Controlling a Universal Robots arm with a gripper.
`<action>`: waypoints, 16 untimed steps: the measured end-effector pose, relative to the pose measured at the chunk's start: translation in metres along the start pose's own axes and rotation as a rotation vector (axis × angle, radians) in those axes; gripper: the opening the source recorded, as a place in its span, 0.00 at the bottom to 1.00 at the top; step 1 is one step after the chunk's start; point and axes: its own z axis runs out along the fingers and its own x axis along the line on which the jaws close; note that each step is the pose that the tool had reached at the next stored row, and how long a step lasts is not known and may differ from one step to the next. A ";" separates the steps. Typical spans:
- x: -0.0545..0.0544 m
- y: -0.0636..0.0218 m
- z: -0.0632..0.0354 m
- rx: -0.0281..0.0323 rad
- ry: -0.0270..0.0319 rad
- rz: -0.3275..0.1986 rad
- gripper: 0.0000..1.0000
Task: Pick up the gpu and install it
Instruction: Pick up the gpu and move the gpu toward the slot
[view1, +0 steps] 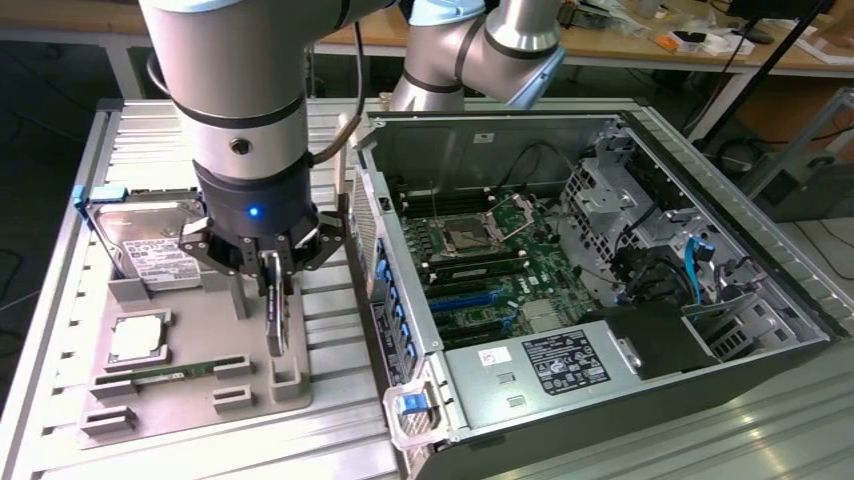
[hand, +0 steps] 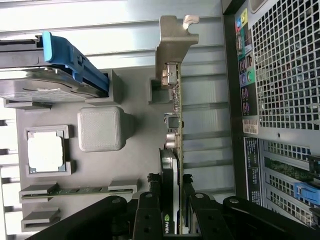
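A grey moulded plastic holder tray (view1: 200, 330) is lying directly under the pincer (view1: 274, 285), on a slatted aluminium table (view1: 147, 130); a boxy silver hard drive with a white label (view1: 140, 240) is resting in the tray just beside the pincer, on the exterior view's left; a square silver processor chip (view1: 138, 338) and a slim green memory stick (view1: 167, 376) are sitting farther from the pincer on that side; a large open black computer case (view1: 494, 140) is lying close on the pincer's other side, exposing a green motherboard (view1: 494, 270) and a silver power supply box (view1: 534, 375).
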 end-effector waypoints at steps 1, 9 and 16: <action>0.000 0.0001 -0.0014 0.0004 0.0004 0.000 0.27; 0.000 0.0008 -0.0140 0.0048 0.0020 -0.001 0.27; -0.001 0.0014 -0.0267 0.0069 0.0022 -0.005 0.27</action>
